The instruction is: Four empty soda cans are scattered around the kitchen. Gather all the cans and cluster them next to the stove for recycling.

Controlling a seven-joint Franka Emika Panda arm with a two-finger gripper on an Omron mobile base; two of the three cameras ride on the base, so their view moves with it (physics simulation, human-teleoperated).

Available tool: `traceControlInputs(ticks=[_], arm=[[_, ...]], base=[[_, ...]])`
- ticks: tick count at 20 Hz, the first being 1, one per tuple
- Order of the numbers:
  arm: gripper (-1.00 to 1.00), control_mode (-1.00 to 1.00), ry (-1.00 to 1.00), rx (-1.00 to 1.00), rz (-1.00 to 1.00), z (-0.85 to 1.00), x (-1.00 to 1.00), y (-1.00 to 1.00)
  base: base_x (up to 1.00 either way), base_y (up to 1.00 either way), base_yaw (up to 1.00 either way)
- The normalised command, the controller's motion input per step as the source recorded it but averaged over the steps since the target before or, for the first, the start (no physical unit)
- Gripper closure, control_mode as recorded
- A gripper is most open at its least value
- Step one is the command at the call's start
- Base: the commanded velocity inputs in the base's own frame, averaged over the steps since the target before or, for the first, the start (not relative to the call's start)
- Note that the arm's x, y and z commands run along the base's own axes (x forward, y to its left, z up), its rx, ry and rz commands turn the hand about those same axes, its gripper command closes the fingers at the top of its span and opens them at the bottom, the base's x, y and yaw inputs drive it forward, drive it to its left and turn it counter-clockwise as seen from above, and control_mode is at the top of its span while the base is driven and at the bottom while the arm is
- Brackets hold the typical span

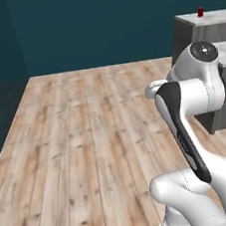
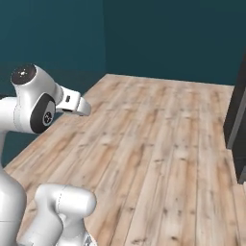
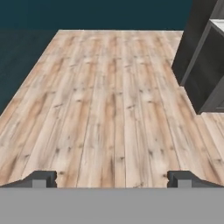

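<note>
One red soda can (image 1: 200,11) stands far off on top of a grey counter (image 1: 190,30) at the upper right of the left base view. My gripper (image 3: 112,179) is open: its two dark fingertips (image 3: 41,178) sit wide apart with nothing between them, pointing out over bare wooden floor. The arm is folded close to the base, with the white hand (image 2: 72,103) held well above the floor and far from the can. The stove is out of view.
Light wooden floor (image 3: 109,100) stretches ahead to a dark teal wall (image 1: 99,26). Dark cabinet fronts (image 3: 199,65) stand along the right side, seen also as a dark cabinet edge (image 2: 236,120) in the right base view.
</note>
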Motion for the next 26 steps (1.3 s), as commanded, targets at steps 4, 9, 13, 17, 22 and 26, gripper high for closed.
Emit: traceControlInputs(ticks=[4, 9, 13, 17, 22, 26], arm=[[-1.00, 1.00, 0.00, 0.00, 0.00, 0.00, 0.00, 0.00], [-1.00, 1.00, 0.00, 0.00, 0.00, 0.00, 0.00, 0.00], [-1.00, 1.00, 0.00, 0.00, 0.00, 0.00, 0.00, 0.00], [-1.00, 1.00, 0.00, 0.00, 0.00, 0.00, 0.00, 0.00], [-1.00, 1.00, 0.00, 0.00, 0.00, 0.00, 0.00, 0.00], [-1.00, 1.00, 0.00, 0.00, 0.00, 0.00, 0.00, 0.00]], base=[[0.67, -0.08, -0.14], [0.75, 0.00, -0.15], [0.83, 0.00, -0.13], [0.88, 0.10, -0.14], [0.97, 0.27, -0.15], [1.00, 0.28, -0.10]])
